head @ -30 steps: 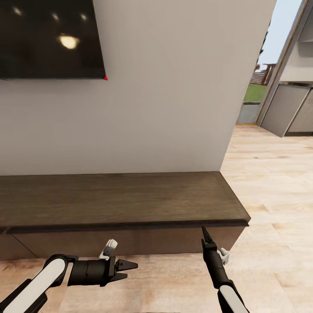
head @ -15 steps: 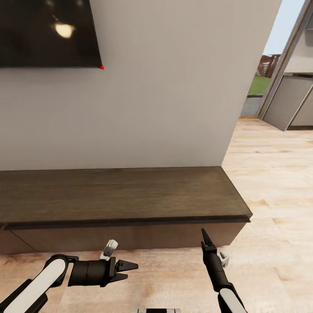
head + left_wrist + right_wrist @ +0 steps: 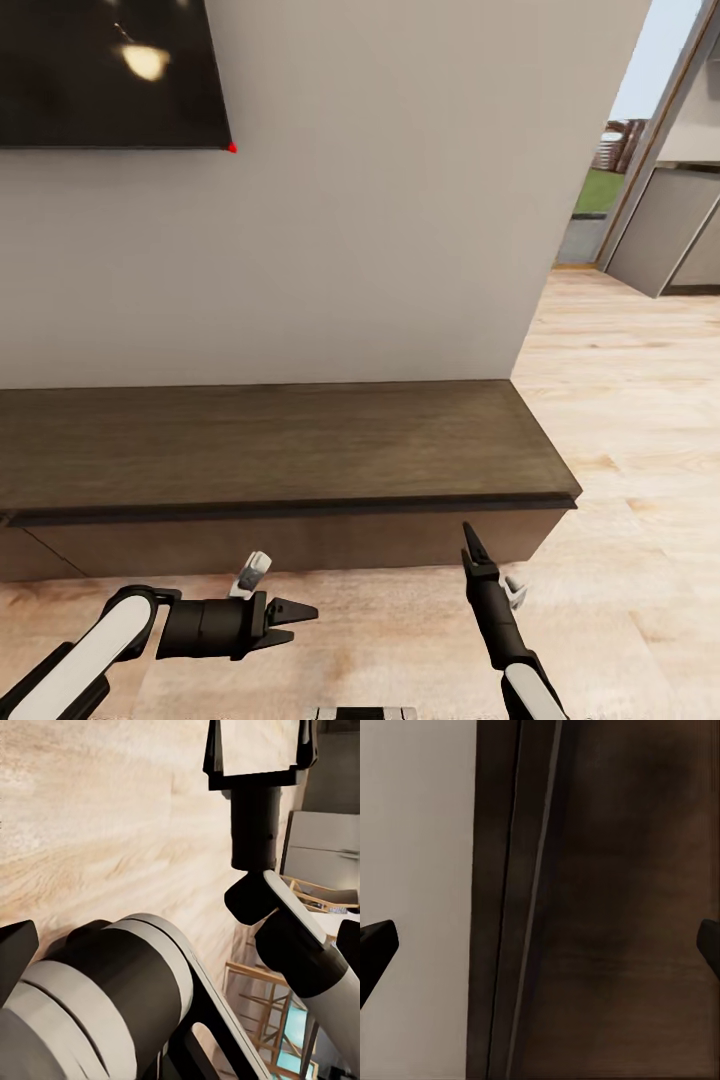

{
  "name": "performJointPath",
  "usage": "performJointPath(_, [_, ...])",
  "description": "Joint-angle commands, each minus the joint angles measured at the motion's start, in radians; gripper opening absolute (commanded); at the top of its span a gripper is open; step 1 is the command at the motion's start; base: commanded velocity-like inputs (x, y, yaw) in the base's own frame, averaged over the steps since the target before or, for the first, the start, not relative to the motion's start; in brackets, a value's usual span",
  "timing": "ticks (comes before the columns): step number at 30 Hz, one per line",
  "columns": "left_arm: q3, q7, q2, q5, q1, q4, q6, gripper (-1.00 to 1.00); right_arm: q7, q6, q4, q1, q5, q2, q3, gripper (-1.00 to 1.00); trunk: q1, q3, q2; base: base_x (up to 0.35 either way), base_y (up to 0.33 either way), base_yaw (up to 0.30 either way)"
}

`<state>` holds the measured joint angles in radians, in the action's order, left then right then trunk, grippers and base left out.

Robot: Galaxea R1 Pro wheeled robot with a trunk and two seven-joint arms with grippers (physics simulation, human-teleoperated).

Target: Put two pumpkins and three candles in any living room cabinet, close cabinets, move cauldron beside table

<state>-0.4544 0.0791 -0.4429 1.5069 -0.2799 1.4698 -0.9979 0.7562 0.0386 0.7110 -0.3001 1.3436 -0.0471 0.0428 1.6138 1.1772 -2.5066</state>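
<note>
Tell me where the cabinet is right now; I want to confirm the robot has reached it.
In the head view the cabinet runs along the wall below the dark screen, directly ahead of both arms. The right gripper points at its front near the right end.

cabinet (image 3: 280,450) against wall (image 3: 400,200) | screen (image 3: 110,70) above its left | floor (image 3: 620,420) right

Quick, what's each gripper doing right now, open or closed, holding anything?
Left gripper: open, empty.
Right gripper: open, empty, pointing at the cabinet.
</note>
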Motion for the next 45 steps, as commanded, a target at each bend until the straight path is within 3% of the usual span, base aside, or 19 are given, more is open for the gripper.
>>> performJointPath(1, [-0.001, 0.008, -0.001, -0.007, -0.001, 0.0, -0.001, 1.0, 0.008, 0.0, -0.001, -0.001, 0.005, 0.0, 0.001, 1.0, 0.0, 0.005, -0.001, 0.0, 0.0, 0.0])
performJointPath(22, [-0.001, 0.008, 0.0, -0.007, -0.001, 0.001, -0.001, 1.0, 0.092, -0.002, 0.0, -0.001, 0.0, 0.0, -0.003, 1.0, 0.01, 0.086, -0.005, 0.0, 0.0, 0.0])
performJointPath(27, [-0.001, 0.008, 0.0, -0.007, -0.001, 0.001, -0.001, 1.0, 0.105, -0.003, 0.001, -0.001, -0.001, 0.0, -0.004, 1.0, 0.01, 0.086, -0.005, 0.0, 0.0, 0.0])
performJointPath(38, [0.0, 0.008, -0.002, -0.007, -0.001, 0.004, -0.001, 1.0, 0.218, -0.008, 0.001, -0.001, -0.03, 0.0, -0.004, 1.0, 0.01, 0.086, -0.005, 0.0, 0.0, 0.0])
performJointPath(45, [-0.001, 0.008, -0.002, -0.007, -0.001, 0.004, -0.001, 1.0, 0.227, -0.007, 0.001, -0.001, -0.03, 0.0, -0.004, 1.0, 0.01, 0.086, -0.005, 0.048, 0.0, 0.0])
